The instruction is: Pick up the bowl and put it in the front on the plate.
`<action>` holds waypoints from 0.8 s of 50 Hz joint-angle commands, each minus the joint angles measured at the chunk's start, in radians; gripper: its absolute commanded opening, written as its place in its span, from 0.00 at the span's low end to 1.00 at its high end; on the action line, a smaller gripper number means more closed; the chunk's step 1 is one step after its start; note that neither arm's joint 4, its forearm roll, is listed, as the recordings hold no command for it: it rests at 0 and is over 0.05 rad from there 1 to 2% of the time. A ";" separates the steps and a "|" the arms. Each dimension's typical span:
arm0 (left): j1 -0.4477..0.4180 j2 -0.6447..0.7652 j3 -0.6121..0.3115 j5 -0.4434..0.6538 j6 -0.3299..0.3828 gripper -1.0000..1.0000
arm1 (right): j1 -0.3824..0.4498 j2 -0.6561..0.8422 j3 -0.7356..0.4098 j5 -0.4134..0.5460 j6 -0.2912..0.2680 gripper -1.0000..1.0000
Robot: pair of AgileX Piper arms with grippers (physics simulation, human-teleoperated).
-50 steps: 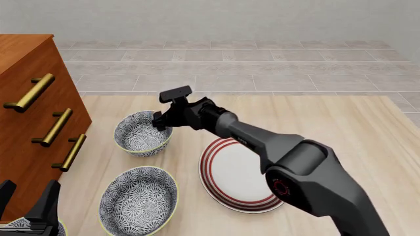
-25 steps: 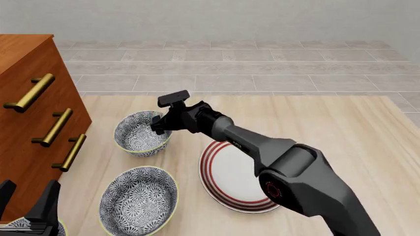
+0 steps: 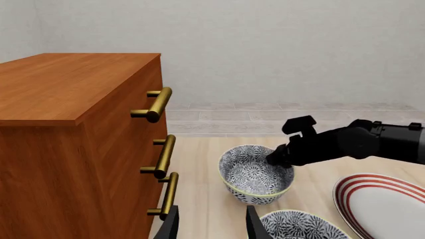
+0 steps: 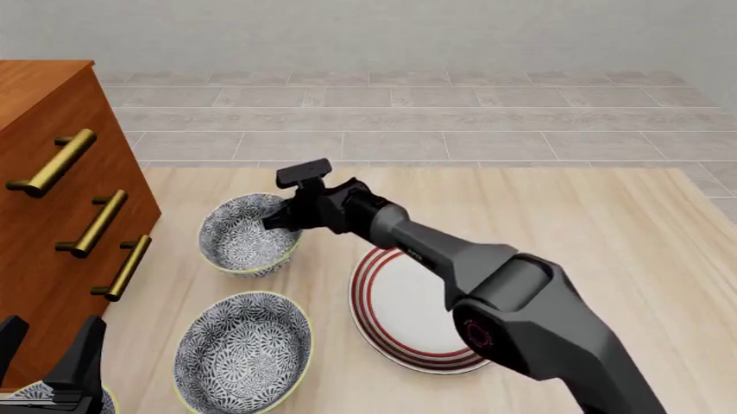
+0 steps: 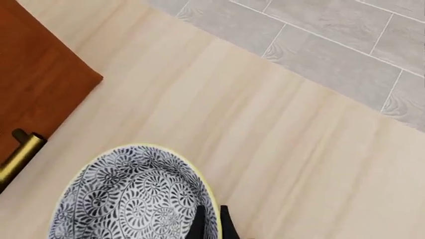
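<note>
Right arm stretched forward-left, right tool [image 4: 280, 221] clamped on bowl [image 4: 247, 234] rim, bowl tilted beside plate [image 4: 415, 309], left tool [image 4: 52, 355] released near wooden dresser [image 4: 58, 207], light wood worktop [image 4: 576, 233], grey tiled floor [image 4: 461, 121].

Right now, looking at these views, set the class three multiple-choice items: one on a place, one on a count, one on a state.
1. In the front view, where does the red-ringed white plate lie relative to the deep blue-grey floral bowl gripped by the right gripper?
A. to its right, nearer the camera
B. to its left
C. beneath it

2. How many brass handles show on the wooden drawer cabinet?
A. one
B. three
C. five

3. What is the right gripper doing?
A. hanging open above the plate
B. shut on the bowl's rim
C. holding a handle

Answers: 1 A, the plate sits right of the bowl; 2 B, three handles are visible; 3 B, the right wrist view shows fingers pinching the rim.
</note>
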 commanded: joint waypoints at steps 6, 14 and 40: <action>0.000 0.000 0.000 0.000 0.000 1.00 | -0.035 -0.061 0.065 -0.024 -0.066 0.00; 0.000 0.000 0.000 0.000 0.000 1.00 | -0.058 -0.141 0.172 -0.063 -0.087 0.00; 0.000 0.000 0.000 0.000 0.000 1.00 | -0.079 -0.332 0.407 -0.157 -0.109 0.00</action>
